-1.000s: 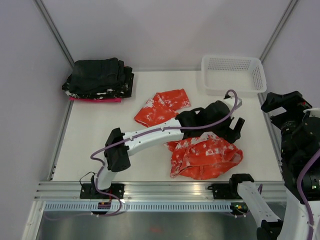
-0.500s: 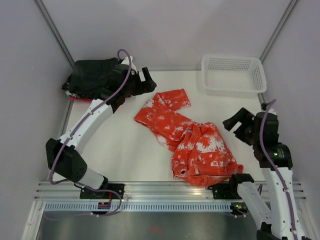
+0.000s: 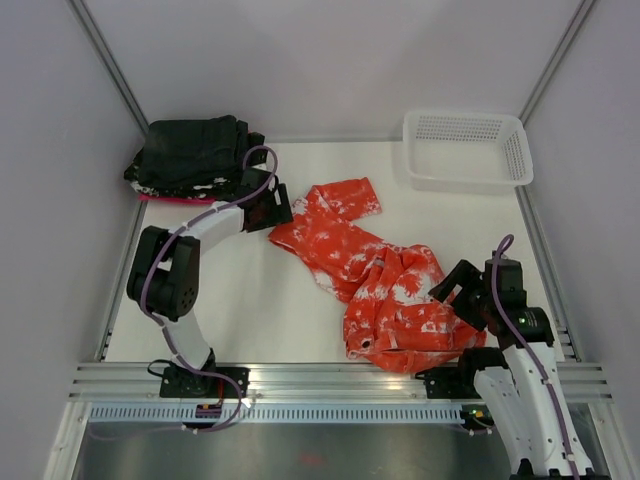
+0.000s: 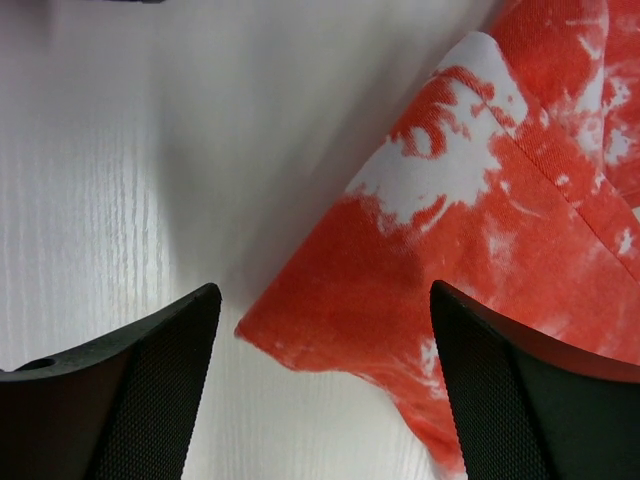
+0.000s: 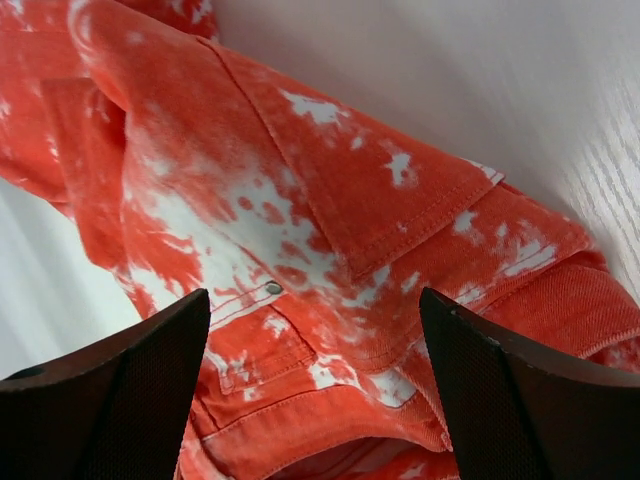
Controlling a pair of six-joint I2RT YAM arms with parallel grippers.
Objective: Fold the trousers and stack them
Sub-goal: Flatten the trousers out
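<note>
The orange-red trousers with white splotches lie crumpled across the middle of the table, legs toward the back left, waist bunched at the front right. My left gripper is open, low over the table at the leg end, whose corner lies between its fingers. My right gripper is open just above the waist part, where a pocket and rivet show between its fingers. Neither gripper holds cloth.
A stack of black folded garments on a pink cloth sits at the back left corner. A white mesh basket stands at the back right. Grey walls close in the table on three sides.
My left gripper has come down from beside the black stack to the leg end. My right gripper has moved forward and left, down onto the waist. The trousers lie much as they did half a second ago.
</note>
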